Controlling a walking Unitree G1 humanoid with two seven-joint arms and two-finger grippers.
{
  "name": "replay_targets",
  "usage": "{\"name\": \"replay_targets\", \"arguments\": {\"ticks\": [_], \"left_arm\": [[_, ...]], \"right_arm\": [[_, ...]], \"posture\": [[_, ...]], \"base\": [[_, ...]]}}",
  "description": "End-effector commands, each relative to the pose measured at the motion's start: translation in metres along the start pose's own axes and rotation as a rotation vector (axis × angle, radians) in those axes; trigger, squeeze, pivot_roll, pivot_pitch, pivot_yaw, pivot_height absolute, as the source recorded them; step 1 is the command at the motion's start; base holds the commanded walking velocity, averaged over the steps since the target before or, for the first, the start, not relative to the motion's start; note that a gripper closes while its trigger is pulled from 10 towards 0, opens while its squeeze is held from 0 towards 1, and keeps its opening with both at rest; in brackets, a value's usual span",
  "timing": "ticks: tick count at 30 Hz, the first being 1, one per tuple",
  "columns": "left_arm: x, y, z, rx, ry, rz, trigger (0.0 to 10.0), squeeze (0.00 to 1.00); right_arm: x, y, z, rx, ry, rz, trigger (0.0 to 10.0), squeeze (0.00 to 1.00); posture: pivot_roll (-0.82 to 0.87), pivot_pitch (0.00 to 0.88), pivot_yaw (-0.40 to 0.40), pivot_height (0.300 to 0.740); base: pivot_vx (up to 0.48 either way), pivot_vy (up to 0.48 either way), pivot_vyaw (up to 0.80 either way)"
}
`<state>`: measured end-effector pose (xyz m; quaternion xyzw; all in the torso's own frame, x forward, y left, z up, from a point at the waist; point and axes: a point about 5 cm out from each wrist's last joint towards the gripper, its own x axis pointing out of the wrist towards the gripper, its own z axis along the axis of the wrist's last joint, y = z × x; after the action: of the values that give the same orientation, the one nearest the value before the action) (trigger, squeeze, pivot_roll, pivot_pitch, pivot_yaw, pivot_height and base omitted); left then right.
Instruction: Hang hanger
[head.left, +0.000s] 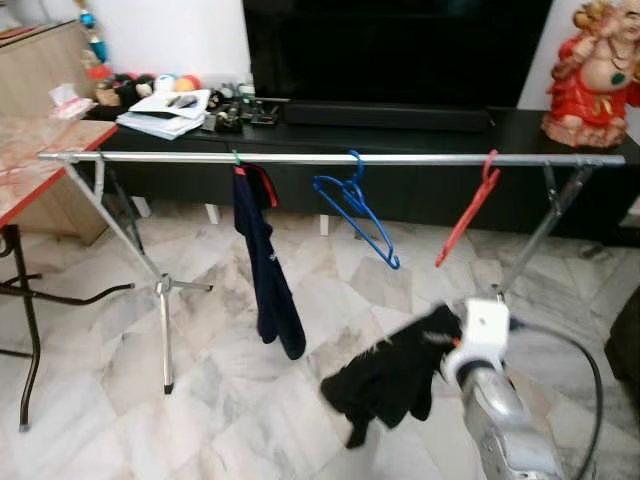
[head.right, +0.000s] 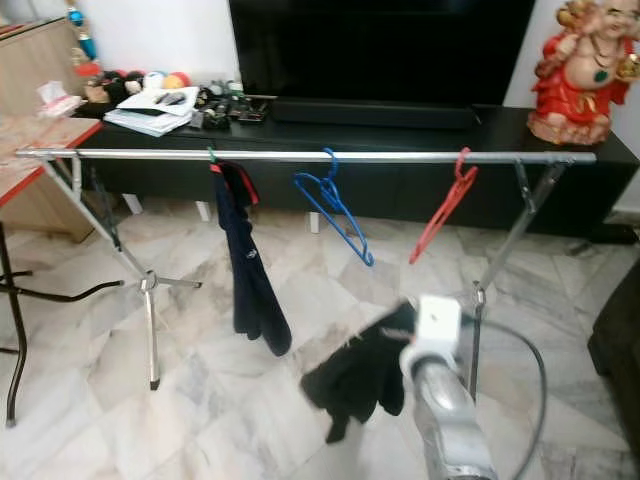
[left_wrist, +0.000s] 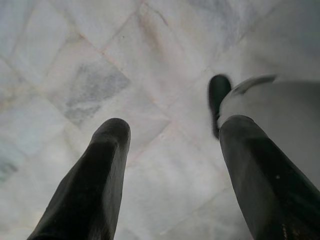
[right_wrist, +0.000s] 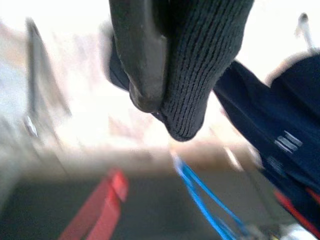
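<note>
I am holding a black knitted garment (head.left: 390, 380) in the right gripper (right_wrist: 165, 95), whose fingers are clamped shut on a fold of the fabric; it is drooping in a soft bunch below the wrist, well in front of the drying rail (head.left: 330, 158). The cloth is looking light and limp, so I am judging it will sag and could slide off anything smooth. On the rail a blue hanger (head.left: 357, 210) and a red hanger (head.left: 468, 210) are hanging bare, tilted, beside a navy garment (head.left: 265, 270) already hung. The hangers are looking thin, stiff, light plastic; I am thinking the place to take one is the neck just under the hook, where it will not swing or flex. The left gripper (left_wrist: 170, 175) is hanging idle over the marble floor (left_wrist: 100, 60), its fingers spread apart and holding nothing.
</note>
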<state>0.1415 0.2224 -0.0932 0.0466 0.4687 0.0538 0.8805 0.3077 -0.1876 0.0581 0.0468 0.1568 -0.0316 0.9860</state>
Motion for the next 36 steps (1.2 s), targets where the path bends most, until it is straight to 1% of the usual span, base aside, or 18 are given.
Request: {"name": "replay_targets", "arguments": {"ticks": [1, 2, 3, 4, 5, 6, 7, 8, 9, 12, 15, 16, 19, 21, 25, 28, 31, 36], "left_arm": [[0.0, 0.011, 0.005, -0.041, -0.037, 0.047, 10.0, 0.0], [0.0, 0.013, 0.008, -0.044, -0.059, 0.055, 10.0, 0.0], [0.0, 0.017, 0.015, -0.054, -0.102, 0.068, 10.0, 0.0], [0.0, 0.024, 0.028, -0.07, -0.176, 0.09, 10.0, 0.0], [0.0, 0.026, 0.031, -0.074, -0.191, 0.095, 10.0, 0.0], [0.0, 0.029, 0.04, -0.082, -0.244, 0.1, 10.0, 0.0], [-0.001, 0.033, 0.054, -0.087, -0.319, 0.106, 10.0, 0.0], [-0.001, 0.033, 0.054, -0.087, -0.319, 0.106, 10.0, 0.0], [-0.004, 0.037, 0.072, -0.067, -0.411, 0.106, 10.0, 0.0], [-0.011, 0.043, 0.1, -0.057, -0.557, 0.107, 10.0, 0.0], [-0.016, 0.037, 0.112, -0.04, -0.629, 0.093, 10.0, 0.0], [-0.018, 0.033, 0.117, -0.034, -0.667, 0.085, 10.0, 0.0], [-0.023, 0.026, 0.124, -0.046, -0.721, 0.066, 10.0, 0.0], [-0.026, 0.019, 0.128, -0.032, -0.759, 0.045, 10.0, 0.0], [-0.032, 0.011, 0.129, -0.027, -0.793, 0.025, 10.0, 0.0], [-0.038, 0.004, 0.127, -0.03, -0.804, 0.01, 10.0, 0.0], [-0.039, -0.001, 0.126, -0.012, -0.805, -0.005, 10.0, 0.0], [-0.04, -0.003, 0.131, -0.012, -0.813, -0.021, 10.0, 0.0]], "right_arm": [[-0.002, -0.006, -0.025, 0.028, 0.065, -0.031, 10.0, 0.0], [-0.003, -0.008, -0.033, 0.023, 0.093, -0.041, 10.0, 0.0], [-0.005, -0.011, -0.044, 0.022, 0.126, -0.053, 10.0, 0.0], [-0.009, -0.017, -0.061, 0.025, 0.177, -0.085, 10.0, 0.0], [-0.01, -0.018, -0.064, 0.027, 0.186, -0.092, 10.0, 0.0], [-0.012, -0.022, -0.07, 0.055, 0.204, -0.113, 10.0, 0.0], [-0.015, -0.026, -0.078, 0.091, 0.224, -0.141, 10.0, 0.0], [-0.015, -0.026, -0.078, 0.091, 0.224, -0.141, 10.0, 0.0], [-0.018, -0.029, -0.083, 0.113, 0.229, -0.162, 10.0, 0.0], [-0.019, -0.029, -0.087, 0.16, 0.219, -0.168, 10.0, 0.0], [-0.021, -0.025, -0.094, 0.138, 0.239, -0.156, 10.0, 0.0], [-0.025, -0.025, -0.101, 0.132, 0.269, -0.168, 10.0, 0.0], [-0.032, -0.03, -0.114, 0.139, 0.321, -0.211, 10.0, 0.0], [-0.037, -0.032, -0.122, 0.144, 0.349, -0.236, 10.0, 0.0], [-0.043, -0.034, -0.13, 0.155, 0.367, -0.252, 10.0, 0.0], [-0.05, -0.035, -0.139, 0.154, 0.39, -0.255, 10.0, 0.0], [-0.055, -0.036, -0.144, 0.165, 0.405, -0.271, 10.0, 0.0], [-0.062, -0.039, -0.151, 0.159, 0.431, -0.278, 10.0, 0.0]], "posture": [[-0.08, 0.07, 0.014, 0.74], [-0.08, 0.069, 0.012, 0.74], [-0.08, 0.069, 0.011, 0.74], [-0.07, 0.067, 0.009, 0.74], [-0.07, 0.067, 0.009, 0.74], [-0.07, 0.069, 0.006, 0.74], [-0.05, 0.069, 0.004, 0.74], [-0.05, 0.069, 0.004, 0.74], [-0.05, 0.07, 0.005, 0.74], [-0.07, 0.068, 0.009, 0.74], [-0.07, 0.065, 0.011, 0.74], [-0.07, 0.061, 0.013, 0.74], [-0.06, 0.055, 0.015, 0.74], [-0.06, 0.052, 0.015, 0.74], [-0.05, 0.041, 0.015, 0.74], [-0.04, 0.03, 0.017, 0.74], [-0.05, 0.022, 0.019, 0.74], [-0.05, 0.013, 0.02, 0.74]], "base": [[0.0, 0.0, 0.0], [0.0, 0.0, 0.0], [0.0, 0.0, 0.0], [0.0, 0.0, 0.0], [0.0, 0.0, 0.0], [0.0, 0.0, 0.0], [0.0, 0.0, 0.0], [0.0, 0.0, 0.0], [0.0, 0.0, 0.0], [0.0, 0.0, 0.0], [0.0, 0.0, 0.0], [0.0, 0.0, 0.0], [0.0, 0.0, 0.0], [0.0, 0.0, 0.0], [0.0, 0.0, 0.0], [0.0, 0.0, 0.0], [0.0, 0.0, 0.0], [0.215, 0.0, 0.0]]}}
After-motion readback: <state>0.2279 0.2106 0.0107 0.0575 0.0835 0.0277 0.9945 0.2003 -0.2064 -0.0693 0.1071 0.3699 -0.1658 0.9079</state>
